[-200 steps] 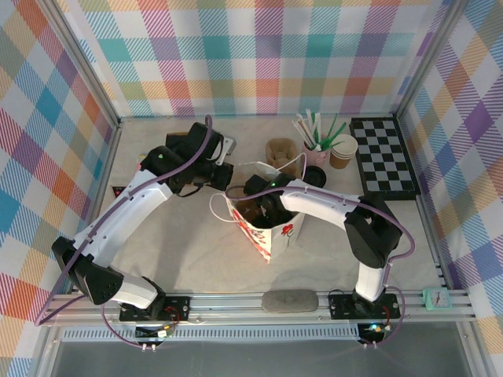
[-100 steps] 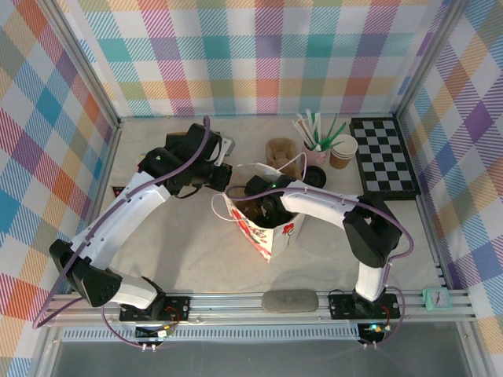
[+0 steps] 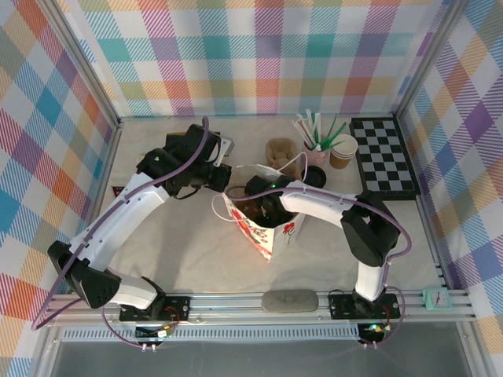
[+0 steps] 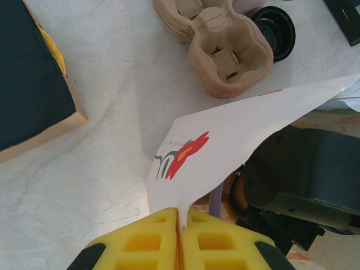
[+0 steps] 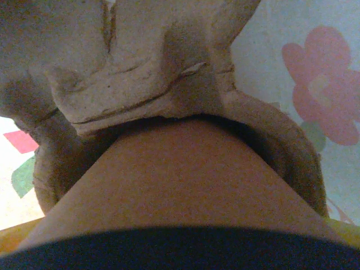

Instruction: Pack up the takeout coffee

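Takeout coffee inside the paper bag, base pointing into a pulp carrier, lidded end toward the right gripper clasping it. Left gripper pinches the bag's rim; lettering beside its red flower illegible.

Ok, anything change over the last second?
Left tool, shut on the rim of the white flower-printed paper bag, stayed practically still. Right tool stayed inside the bag, gripping the brown kraft paper cup with black lid over the moulded-pulp carrier; bag unmoved.
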Available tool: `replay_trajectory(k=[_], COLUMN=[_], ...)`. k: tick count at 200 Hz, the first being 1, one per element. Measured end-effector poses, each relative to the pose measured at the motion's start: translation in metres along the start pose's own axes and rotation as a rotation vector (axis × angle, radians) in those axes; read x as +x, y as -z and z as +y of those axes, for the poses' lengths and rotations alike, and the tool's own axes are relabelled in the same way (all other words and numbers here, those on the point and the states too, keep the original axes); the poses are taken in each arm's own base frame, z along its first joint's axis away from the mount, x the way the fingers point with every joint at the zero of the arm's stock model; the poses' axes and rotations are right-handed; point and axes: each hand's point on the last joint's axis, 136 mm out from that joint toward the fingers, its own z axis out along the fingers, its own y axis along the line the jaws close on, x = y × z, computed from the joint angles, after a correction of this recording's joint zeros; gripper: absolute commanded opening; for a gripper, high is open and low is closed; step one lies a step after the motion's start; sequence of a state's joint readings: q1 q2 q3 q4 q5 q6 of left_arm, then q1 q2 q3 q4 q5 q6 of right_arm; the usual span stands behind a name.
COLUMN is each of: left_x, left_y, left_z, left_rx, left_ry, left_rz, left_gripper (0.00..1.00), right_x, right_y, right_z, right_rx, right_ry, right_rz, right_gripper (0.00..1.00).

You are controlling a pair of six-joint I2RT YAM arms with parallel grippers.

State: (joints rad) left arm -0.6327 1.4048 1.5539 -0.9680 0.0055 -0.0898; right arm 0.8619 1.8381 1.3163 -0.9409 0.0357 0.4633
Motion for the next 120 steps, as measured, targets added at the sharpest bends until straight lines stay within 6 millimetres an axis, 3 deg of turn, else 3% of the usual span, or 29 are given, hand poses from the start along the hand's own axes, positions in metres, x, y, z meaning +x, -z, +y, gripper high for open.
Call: replay_trajectory(k=[120], left_x=[0.0010], left_y=[0.0006], left_z=[0.0015], left_rx=[-0.007], left_ry=[0.000], left_rz=[-0.002], left_gripper=[0.10], right_x=[-0.0034], right_y=[-0.0039], right_z=[-0.0014], right_rx=[-0.002], right_ry=[-0.003], right_rz=[-0.019], right_gripper=[0.37])
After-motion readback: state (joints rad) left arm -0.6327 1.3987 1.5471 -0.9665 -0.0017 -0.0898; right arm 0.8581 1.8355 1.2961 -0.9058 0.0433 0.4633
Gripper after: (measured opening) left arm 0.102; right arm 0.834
